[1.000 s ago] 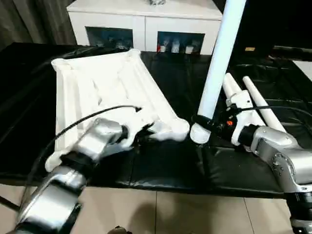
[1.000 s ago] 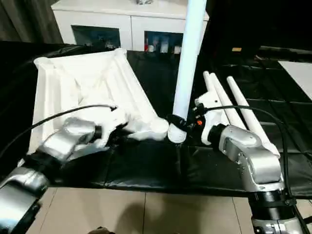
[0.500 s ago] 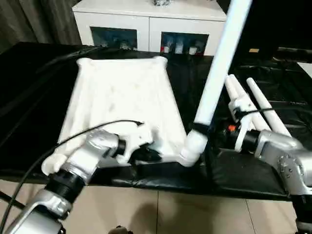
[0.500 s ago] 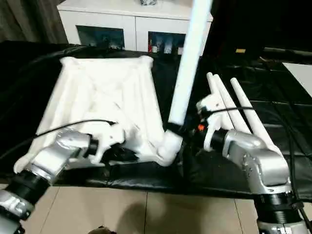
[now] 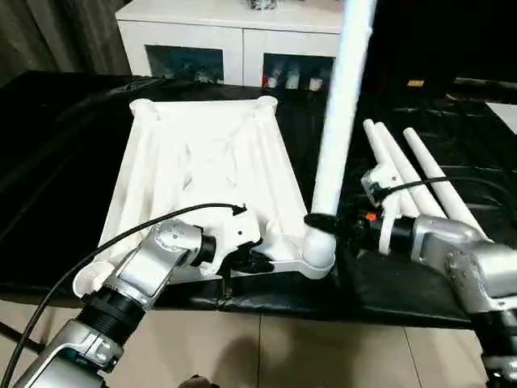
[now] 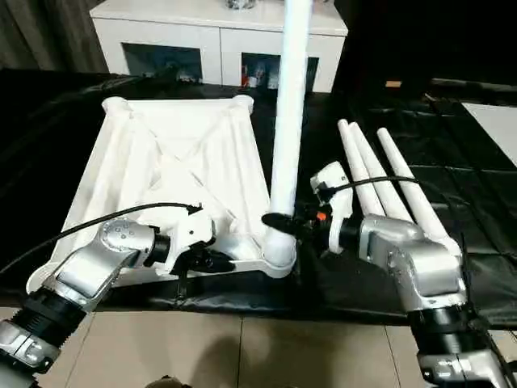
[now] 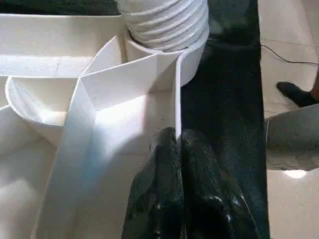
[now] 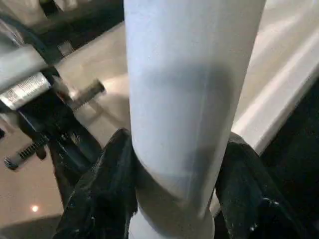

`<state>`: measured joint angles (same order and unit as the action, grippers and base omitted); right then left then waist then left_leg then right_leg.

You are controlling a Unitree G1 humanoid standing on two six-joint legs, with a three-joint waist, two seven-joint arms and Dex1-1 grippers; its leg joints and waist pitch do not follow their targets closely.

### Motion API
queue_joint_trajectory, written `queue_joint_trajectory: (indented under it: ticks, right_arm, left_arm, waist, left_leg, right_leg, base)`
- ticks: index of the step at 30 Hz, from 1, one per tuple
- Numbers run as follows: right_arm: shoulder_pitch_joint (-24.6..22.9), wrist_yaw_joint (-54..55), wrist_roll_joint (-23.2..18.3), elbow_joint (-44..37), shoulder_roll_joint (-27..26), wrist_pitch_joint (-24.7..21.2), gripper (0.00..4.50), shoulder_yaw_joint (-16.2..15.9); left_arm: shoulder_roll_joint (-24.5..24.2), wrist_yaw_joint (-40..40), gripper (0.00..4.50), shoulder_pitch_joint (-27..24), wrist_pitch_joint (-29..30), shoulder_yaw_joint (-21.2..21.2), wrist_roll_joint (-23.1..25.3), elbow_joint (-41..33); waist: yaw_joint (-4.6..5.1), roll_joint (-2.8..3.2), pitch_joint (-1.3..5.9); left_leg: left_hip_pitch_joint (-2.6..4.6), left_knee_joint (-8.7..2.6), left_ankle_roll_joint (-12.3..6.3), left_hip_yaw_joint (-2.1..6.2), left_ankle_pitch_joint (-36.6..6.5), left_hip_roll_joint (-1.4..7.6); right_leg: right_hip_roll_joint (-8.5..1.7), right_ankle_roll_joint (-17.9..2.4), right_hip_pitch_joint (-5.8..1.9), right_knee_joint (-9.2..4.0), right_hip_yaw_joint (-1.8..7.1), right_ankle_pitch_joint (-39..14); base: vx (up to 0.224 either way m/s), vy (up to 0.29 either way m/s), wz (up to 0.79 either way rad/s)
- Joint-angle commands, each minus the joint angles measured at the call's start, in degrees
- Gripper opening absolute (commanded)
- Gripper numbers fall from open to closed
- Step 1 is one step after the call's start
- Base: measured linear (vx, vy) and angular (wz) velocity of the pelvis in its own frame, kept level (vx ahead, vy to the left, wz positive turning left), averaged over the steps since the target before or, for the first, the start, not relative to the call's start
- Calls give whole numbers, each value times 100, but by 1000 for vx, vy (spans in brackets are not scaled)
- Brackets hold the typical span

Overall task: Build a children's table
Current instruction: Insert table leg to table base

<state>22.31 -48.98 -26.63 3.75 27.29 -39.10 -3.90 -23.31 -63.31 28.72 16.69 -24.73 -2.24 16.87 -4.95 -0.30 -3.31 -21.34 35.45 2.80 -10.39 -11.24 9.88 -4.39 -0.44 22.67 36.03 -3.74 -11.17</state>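
The right pincer [image 6: 284,221] grips an upright leg [image 6: 287,129] near its foot, which sits in the tabletop's [image 5: 206,162] near corner socket [image 5: 317,257]. Just beside it, the left pincer [image 7: 180,149] is pinched onto the tabletop's edge wall (ribbed side up). Behind the right pincer, three spare legs [image 6: 380,178] lie on the black desk [image 6: 485,202].

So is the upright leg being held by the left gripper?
No, the right gripper clamps the leg; the left gripper pinches the tabletop's rim.
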Motion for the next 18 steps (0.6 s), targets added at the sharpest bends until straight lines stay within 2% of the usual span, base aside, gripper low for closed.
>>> queue_joint_trajectory:
  ticks: [1, 7, 11, 18]
  right_arm:
    - [19, 23, 110, 193, -6, 73, 184, -113]
    - [-125, 11, 161, 336, -39, 139, 184, -83]
    - [-203, 176, 163, 505, -193, 324, 184, 101]
    - [-490, 461, -68, 641, -551, 724, 184, 526]
  left_arm:
    - [4, 46, 0, -11, 79, -49, 115, -62]
    - [54, 186, 0, 20, 168, 48, 88, -50]
    - [136, 342, 0, 49, 271, 168, 32, -34]
    - [366, 733, 0, 192, 381, 435, -47, 130]
  waist:
    - [22, -47, 323]
    - [22, -54, 320]
    - [28, -72, 312]
    - [48, -73, 314]
  left_leg:
    - [86, -525, 74, 152, -1373, 354]
    - [102, -537, 100, 155, -1505, 360]
    - [101, -540, 116, 165, -1619, 357]
    - [94, -549, 100, 168, -1644, 351]
  right_leg:
    - [-473, -980, -199, -560, 321, -2006]
    - [-479, -991, -188, -570, 324, -2065]
    - [-495, -917, -176, -603, 320, -2367]
    - [-491, -869, -167, -624, 311, -2345]
  base:
    - [0, 0, 0]
    - [0, 0, 0]
    - [0, 0, 0]
    - [0, 0, 0]
